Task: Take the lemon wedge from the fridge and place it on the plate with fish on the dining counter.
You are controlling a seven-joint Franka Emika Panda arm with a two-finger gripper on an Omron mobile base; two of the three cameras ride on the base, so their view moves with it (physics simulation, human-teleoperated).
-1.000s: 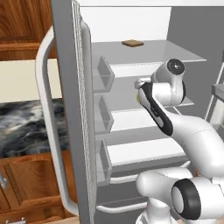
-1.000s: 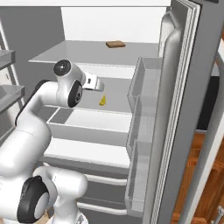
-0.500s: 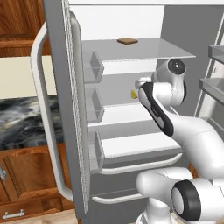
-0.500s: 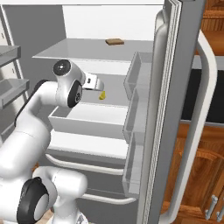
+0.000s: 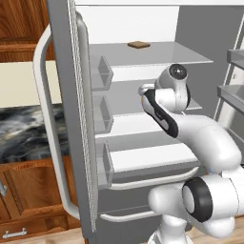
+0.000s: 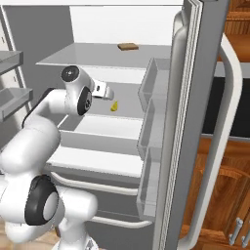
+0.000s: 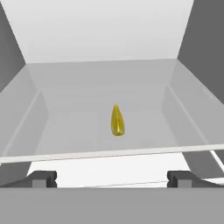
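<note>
wedge (image 7: pixel 117 120): tiny yellow sliver, pointy end up, sitting alone on a white fridge (image 6: pixel 97 58) shelf
gripper (image 7: pixel 112 177): jaws spread wide, holding nothing, wedge at 12 o'clock, apart

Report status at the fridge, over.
Claw open, empty, short of the shelf edge. Lemon wedge lies on the fridge shelf, untouched. Nothing between claw and wedge.
</note>
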